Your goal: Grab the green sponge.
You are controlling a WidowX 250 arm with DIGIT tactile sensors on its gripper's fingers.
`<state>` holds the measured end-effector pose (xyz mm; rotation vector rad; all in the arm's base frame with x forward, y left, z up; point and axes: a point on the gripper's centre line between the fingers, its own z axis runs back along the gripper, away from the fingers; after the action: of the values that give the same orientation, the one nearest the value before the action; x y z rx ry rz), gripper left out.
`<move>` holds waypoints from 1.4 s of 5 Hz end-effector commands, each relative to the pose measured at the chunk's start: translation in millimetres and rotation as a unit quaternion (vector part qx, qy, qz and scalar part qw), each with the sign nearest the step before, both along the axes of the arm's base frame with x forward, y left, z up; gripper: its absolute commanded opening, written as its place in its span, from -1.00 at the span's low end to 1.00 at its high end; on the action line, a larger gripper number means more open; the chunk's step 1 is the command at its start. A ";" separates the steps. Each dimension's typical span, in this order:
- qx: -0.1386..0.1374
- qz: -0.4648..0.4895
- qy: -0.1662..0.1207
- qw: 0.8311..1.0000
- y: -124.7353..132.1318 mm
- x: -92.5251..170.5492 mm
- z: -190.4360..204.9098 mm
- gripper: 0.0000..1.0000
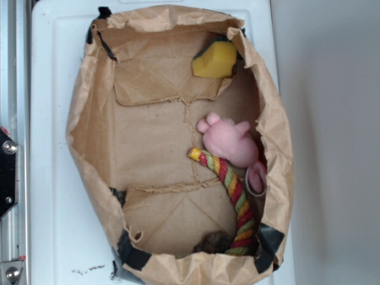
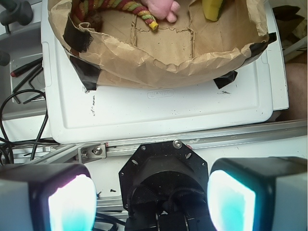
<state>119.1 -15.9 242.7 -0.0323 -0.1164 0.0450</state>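
The green sponge point(image 1: 215, 59), yellow foam with a thin dark green layer, leans in the far right corner of the brown paper bag point(image 1: 95, 142). In the wrist view the sponge point(image 2: 211, 8) shows only partly at the top edge. My gripper point(image 2: 151, 199) is open, its two fingers point(image 2: 72, 204) wide apart with nothing between them, held well back from the bag over the robot base. The gripper is out of the exterior view.
A pink plush pig point(image 1: 228, 139) and a red-yellow-green striped rope point(image 1: 231, 193) lie along the bag's right side. The bag sits on a white tray point(image 2: 159, 110). Cables point(image 2: 19, 96) and a metal rail point(image 2: 192, 142) lie near the gripper.
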 end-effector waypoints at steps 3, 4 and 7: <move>0.027 0.064 -0.011 0.998 21.4 72.6 -25.2 1.00; -0.002 0.090 -0.066 0.994 30.6 103.6 -36.6 1.00; -0.016 0.146 -0.090 0.985 65.6 153.9 -80.9 1.00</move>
<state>265.9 36.7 142.5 -0.0527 -0.2372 0.3043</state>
